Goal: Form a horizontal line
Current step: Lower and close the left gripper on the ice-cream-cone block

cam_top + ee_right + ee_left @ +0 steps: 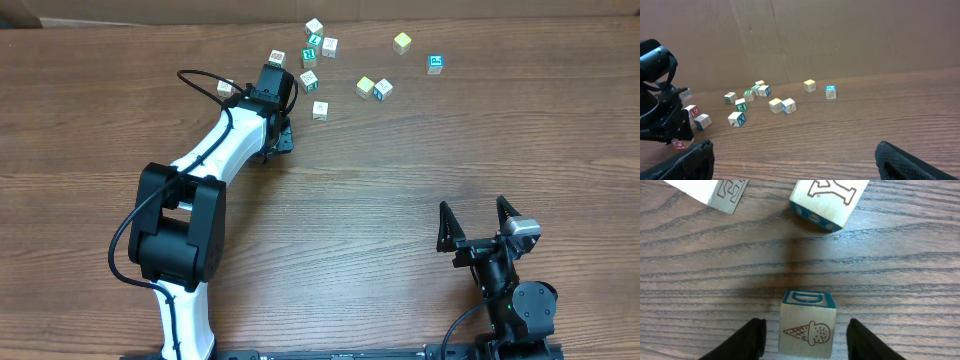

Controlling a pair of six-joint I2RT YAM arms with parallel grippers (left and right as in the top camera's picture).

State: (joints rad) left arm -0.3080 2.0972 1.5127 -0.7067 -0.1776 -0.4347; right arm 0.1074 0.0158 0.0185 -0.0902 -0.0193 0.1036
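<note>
The cubes (309, 79) lie loose, not in a row, along the far edge of the counter (330, 220), from left of centre to right of centre. At the right end a yellow cube (402, 42) and a blue cube (435, 64) stand apart. Nearer the middle a pale yellow cube (365, 87) and a blue-faced cube (383, 89) touch side by side.

The left gripper (274, 75) is at the cluster's left end. The overhead view hides what lies under it. The left wrist view shows the D cube (807, 325), with a teal side and an ice-cream cone on its top. It stands between the spread fingers (752, 337) with a gap on each side. Beyond it are a Y cube (829, 200) and an E cube (720, 192).

The right gripper (478, 215) is by the near right corner, well apart from the cubes, spread wide and holding nothing. Its wrist view also shows a red-faced cube (692, 111) beside the left arm, a colour the overhead view does not show.
</note>
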